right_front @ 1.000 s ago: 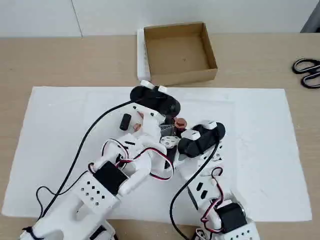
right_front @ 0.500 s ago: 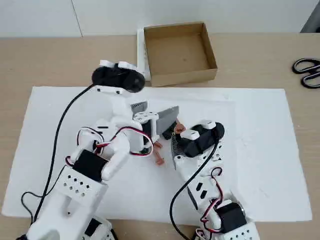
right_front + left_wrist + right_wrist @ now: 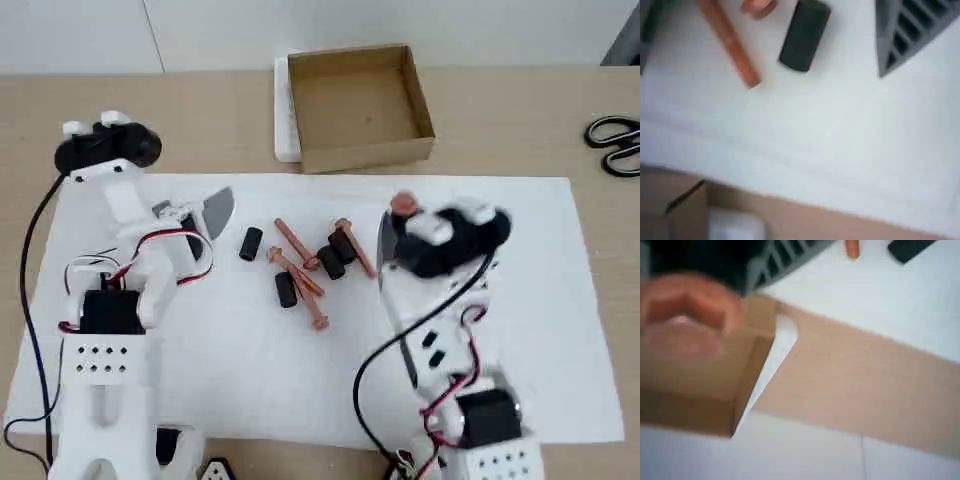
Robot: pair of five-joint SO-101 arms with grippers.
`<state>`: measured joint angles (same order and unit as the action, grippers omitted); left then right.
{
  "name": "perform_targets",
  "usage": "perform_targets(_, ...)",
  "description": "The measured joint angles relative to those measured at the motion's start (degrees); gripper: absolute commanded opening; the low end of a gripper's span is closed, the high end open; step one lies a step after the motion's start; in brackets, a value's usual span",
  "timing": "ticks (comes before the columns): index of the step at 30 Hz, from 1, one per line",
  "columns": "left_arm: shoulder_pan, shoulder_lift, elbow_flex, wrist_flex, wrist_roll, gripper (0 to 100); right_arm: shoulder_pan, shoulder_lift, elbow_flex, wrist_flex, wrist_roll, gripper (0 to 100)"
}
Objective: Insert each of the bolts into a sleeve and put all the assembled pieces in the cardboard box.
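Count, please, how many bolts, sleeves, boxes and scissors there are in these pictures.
Bolts: 5, one in the right arm's fingers
Sleeves: 5
Cardboard box: 1
Scissors: 1
Total: 12

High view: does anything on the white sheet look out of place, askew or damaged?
Nothing looks damaged or spilled. The loose bolts and sleeves lie jumbled in the middle of the white sheet, some crossing at odd angles, and one sleeve sits apart. The cardboard box is empty. The right gripper holds one bolt.
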<state>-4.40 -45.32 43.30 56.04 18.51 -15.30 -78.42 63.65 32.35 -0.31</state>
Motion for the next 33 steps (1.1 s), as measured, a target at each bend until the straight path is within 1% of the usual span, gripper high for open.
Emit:
perform_targets(4,-4.66,0.00,0.00,3.52,-3.69,28,2.29,23.12,-16.26,-5.27,0.26,0.3)
perform_targets(11,-11.43,0.00,0.00,7.65,-6.77,28,3.60,67.87,-50.29,-6.07,0.26,0.3)
perform_targets(15,-13.71,0.00,0.00,8.79,-7.65,28,3.43,90.55,-67.43,-6.07,0.26,0.3)
perform_targets(18,-14.07,0.00,0.00,8.97,-7.74,28,3.43,103.56,-77.80,-6.07,0.26,0.4)
perform_targets(22,-14.07,0.00,0.00,8.97,-7.82,28,3.52,113.14,-85.36,-6.07,0.26,0.9)
perform_targets(24,-14.07,0.00,0.00,9.05,-7.82,28,3.52,114.37,-86.86,-6.07,0.26,5.7)
perform_targets(27,-14.07,0.00,0.00,9.58,-7.82,28,3.52,115.08,-87.74,-6.07,0.26,18.2)
perform_targets(29,-14.07,0.00,0.00,10.02,-7.82,28,3.34,115.08,-87.74,-6.07,0.26,24.5)
perform_targets(33,-14.07,0.00,0.00,10.11,-7.82,28,3.52,115.08,-87.82,-5.98,0.26,26.3)
